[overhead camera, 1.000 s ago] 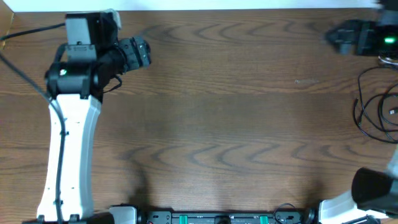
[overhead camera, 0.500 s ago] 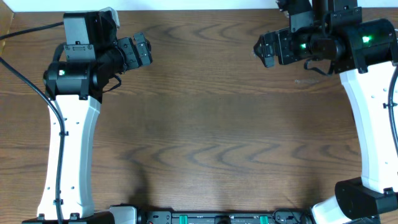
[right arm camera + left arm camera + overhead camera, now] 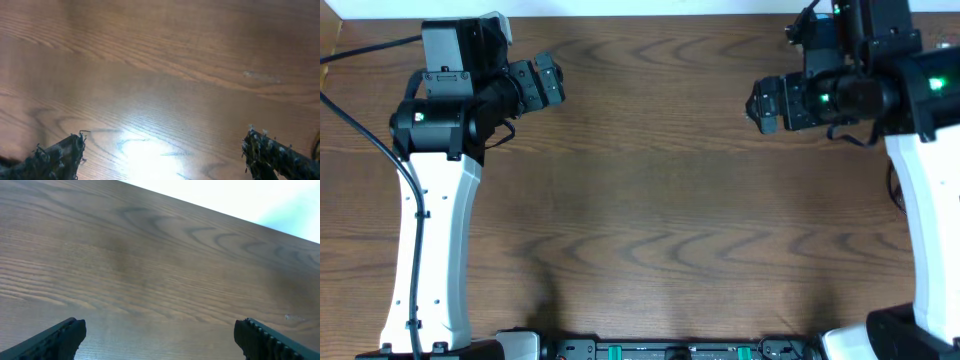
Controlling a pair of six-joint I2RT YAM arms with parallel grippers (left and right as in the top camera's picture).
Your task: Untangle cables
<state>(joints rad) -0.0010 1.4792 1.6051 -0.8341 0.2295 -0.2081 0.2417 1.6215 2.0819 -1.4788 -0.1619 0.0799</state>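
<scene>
**While both my jaws stand wide, one cable peeks out at the far right**

Where my left arm (image 3: 428, 230) runs up the left side of the wooden table (image 3: 650, 200), its white link ends in a black wrist with a green light. A thick black cord (image 3: 360, 130) trails along that arm. My left gripper (image 3: 558, 85) points to the right, near the table's far edge. From the left wrist camera, its two black fingertips (image 3: 65, 332) sit in the lower corners, spread far apart. Only wood grain shows between them, so that gripper (image 3: 160, 330) is wide and holds nothing.

Across the middle of the table, the overhead view shows plain brown grain.

Further right, my right gripper (image 3: 752, 105) faces left toward the other one, also near the far edge, with green lights glowing on the wrist behind it. Through the right wrist camera, its fingertips (image 3: 62, 155) likewise stand in the lower corners, wide apart, over a bright patch of glare on the wood. This gripper (image 3: 164, 142) is empty as well.

At the far right, beside the white link of my right arm (image 3: 925, 220), a short arc of thin black cable (image 3: 894, 188) lies on the table. It is well apart from both grippers. The arm hides the rest of it.
</scene>
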